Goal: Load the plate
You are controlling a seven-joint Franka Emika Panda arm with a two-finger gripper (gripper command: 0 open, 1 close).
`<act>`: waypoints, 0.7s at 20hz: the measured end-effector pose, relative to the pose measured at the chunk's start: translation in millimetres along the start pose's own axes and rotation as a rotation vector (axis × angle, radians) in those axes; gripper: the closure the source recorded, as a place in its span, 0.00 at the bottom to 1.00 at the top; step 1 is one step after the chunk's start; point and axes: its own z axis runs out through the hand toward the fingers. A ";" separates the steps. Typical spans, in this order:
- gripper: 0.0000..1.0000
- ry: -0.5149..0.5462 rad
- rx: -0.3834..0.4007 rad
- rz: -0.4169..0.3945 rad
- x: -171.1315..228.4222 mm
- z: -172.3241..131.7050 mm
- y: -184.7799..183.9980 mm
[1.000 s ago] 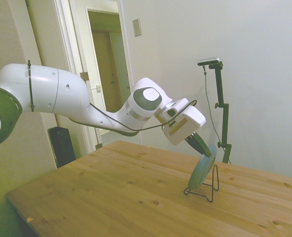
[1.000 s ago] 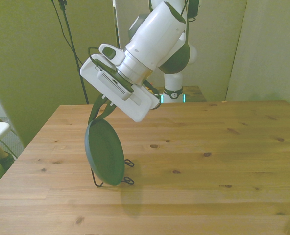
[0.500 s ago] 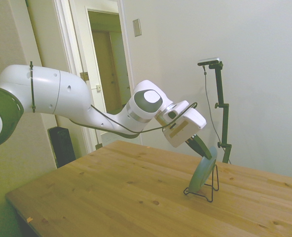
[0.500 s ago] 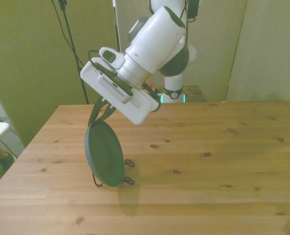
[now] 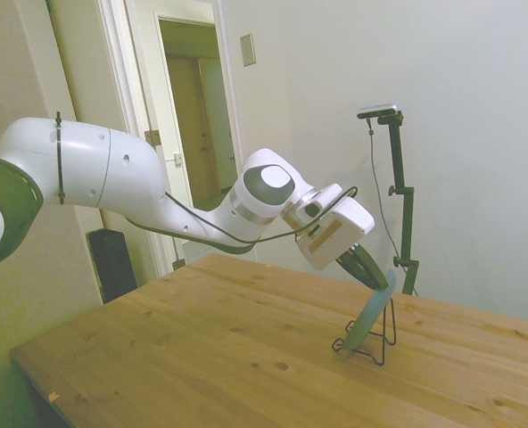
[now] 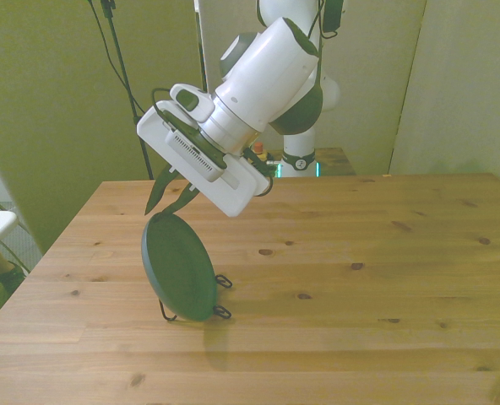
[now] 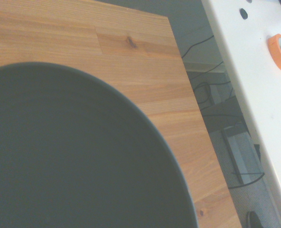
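Note:
The grey-green plate point(image 6: 178, 267) stands on edge in a thin black wire stand point(image 6: 221, 297) near the front view's left side of the wooden table point(image 6: 360, 278). In the side view the plate point(image 5: 368, 316) leans back against the stand point(image 5: 382, 342). My gripper point(image 6: 167, 206) hangs tilted just above the plate's top rim, its two dark fingers point(image 6: 156, 193) spread apart, one to each side of the rim. Seen from the side, the gripper point(image 5: 374, 275) is at the plate's upper edge. The plate's dark face point(image 7: 74, 156) fills much of the wrist view.
Beyond the table edge nearest the plate, a white surface point(image 7: 254, 85) carries an orange tape roll point(image 7: 280, 45), with cables on the floor between them. An open doorway point(image 5: 193, 125) lies behind the arm.
The fingers have spread and moved slightly down, still at the plate's rim. The plate has settled lower and leans further back in the wire stand.

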 end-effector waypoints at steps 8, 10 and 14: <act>0.00 0.015 0.051 0.042 16.9 -37.8 33.7; 0.00 -0.003 0.085 0.045 12.7 -51.1 42.5; 0.00 -0.162 0.194 -0.018 -6.9 -58.1 36.8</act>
